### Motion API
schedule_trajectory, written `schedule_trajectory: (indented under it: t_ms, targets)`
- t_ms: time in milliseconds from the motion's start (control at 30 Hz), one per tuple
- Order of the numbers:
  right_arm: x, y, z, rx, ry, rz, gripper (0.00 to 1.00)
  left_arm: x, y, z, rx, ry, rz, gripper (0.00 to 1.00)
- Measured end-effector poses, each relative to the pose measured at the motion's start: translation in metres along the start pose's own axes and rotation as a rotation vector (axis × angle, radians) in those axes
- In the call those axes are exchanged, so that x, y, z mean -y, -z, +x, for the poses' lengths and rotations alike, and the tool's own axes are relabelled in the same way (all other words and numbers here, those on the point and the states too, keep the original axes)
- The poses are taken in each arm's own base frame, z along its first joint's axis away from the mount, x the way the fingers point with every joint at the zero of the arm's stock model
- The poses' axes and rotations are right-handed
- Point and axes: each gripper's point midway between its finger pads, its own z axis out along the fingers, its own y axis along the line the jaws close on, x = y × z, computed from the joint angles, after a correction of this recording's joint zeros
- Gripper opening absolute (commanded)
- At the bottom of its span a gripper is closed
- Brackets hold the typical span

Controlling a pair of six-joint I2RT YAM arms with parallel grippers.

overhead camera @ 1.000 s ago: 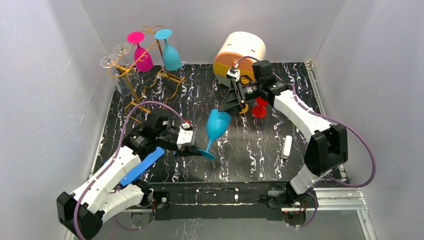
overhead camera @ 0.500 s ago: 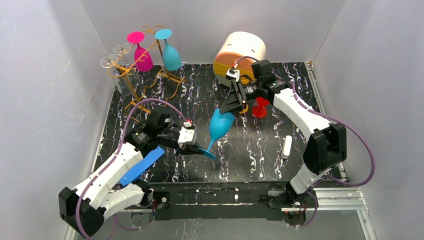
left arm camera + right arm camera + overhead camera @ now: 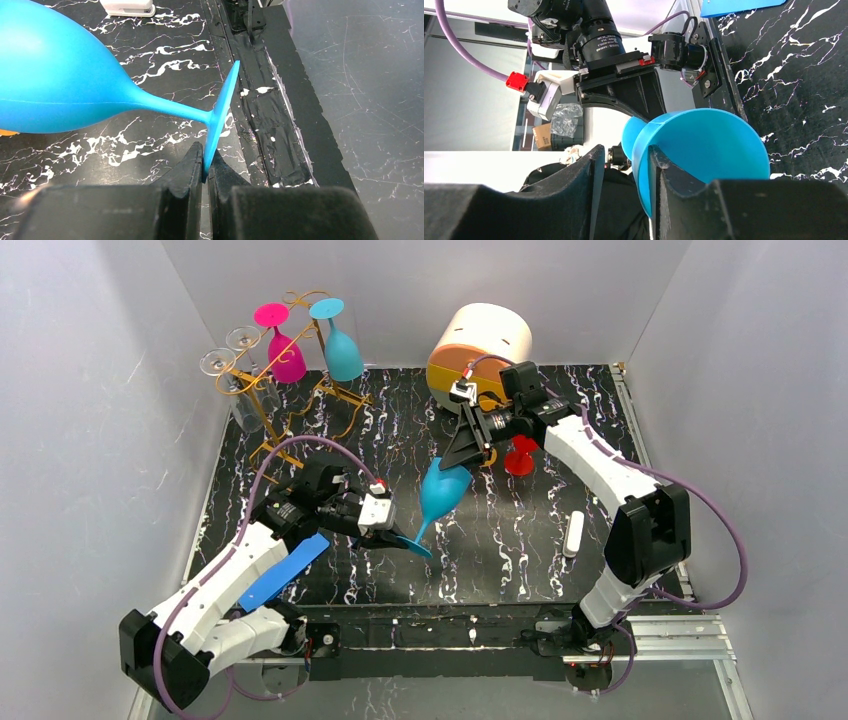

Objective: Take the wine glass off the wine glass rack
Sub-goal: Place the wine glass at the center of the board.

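Note:
A blue wine glass point(image 3: 440, 490) hangs tilted over the middle of the mat, bowl up and to the right. My left gripper point(image 3: 395, 537) is shut on the edge of its round foot point(image 3: 220, 107); the left wrist view shows the left gripper point(image 3: 205, 170) pinching that edge. My right gripper point(image 3: 462, 453) straddles the bowl's rim point(image 3: 709, 145): one finger point(image 3: 664, 167) sits inside against the wall, the other stands off it, so the right gripper point(image 3: 626, 150) is open. The gold wine glass rack point(image 3: 262, 405) stands at the back left with pink point(image 3: 285, 355), teal point(image 3: 343, 350) and clear point(image 3: 225, 362) glasses hanging.
A round cream-and-orange box point(image 3: 478, 345) stands at the back, right behind my right wrist. A red glass point(image 3: 519, 455) sits beside that arm. A small white object point(image 3: 573, 533) lies at the right, and a blue strip point(image 3: 285, 570) lies by my left arm.
The right gripper's jaws have narrowed around the bowl's rim. The left gripper and the glass have shifted slightly, the foot still pinched.

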Motion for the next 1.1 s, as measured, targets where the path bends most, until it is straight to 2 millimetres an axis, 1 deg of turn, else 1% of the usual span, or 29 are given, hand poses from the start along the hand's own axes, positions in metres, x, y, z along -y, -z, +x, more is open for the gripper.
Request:
schedule_trajectory:
  t_ms: [200, 400, 500, 700, 733, 800, 867, 1100]
  targets:
    - [0.003, -0.002, 0.001, -0.007, -0.009, 0.0, 0.25, -0.001, -0.001, 0.001, 0.0, -0.004, 0.006, 0.0]
    - [0.012, -0.004, 0.0, -0.016, -0.035, 0.004, 0.12, -0.001, -0.001, 0.002, -0.005, -0.001, 0.004, 0.0]
    - [0.011, -0.004, 0.001, -0.023, -0.046, -0.001, 0.03, -0.002, -0.001, 0.004, -0.015, 0.003, -0.003, 0.0]
    - [0.008, -0.004, 0.002, -0.028, -0.049, -0.006, 0.01, -0.003, 0.0, 0.005, -0.021, 0.0, -0.009, 0.0]
    - [0.008, -0.004, 0.002, -0.028, -0.049, -0.005, 0.01, -0.003, 0.0, 0.005, -0.022, 0.0, -0.011, 0.02]
    - [0.008, -0.004, 0.002, -0.028, -0.049, -0.005, 0.01, -0.003, 0.0, 0.005, -0.023, 0.0, -0.013, 0.11]
    - [0.008, -0.004, 0.002, -0.028, -0.048, -0.005, 0.01, -0.003, 0.001, 0.006, -0.028, 0.006, -0.02, 0.17]
    - [0.008, -0.007, 0.003, -0.023, -0.027, 0.013, 0.01, -0.007, 0.003, 0.01, -0.056, 0.031, -0.049, 0.31]
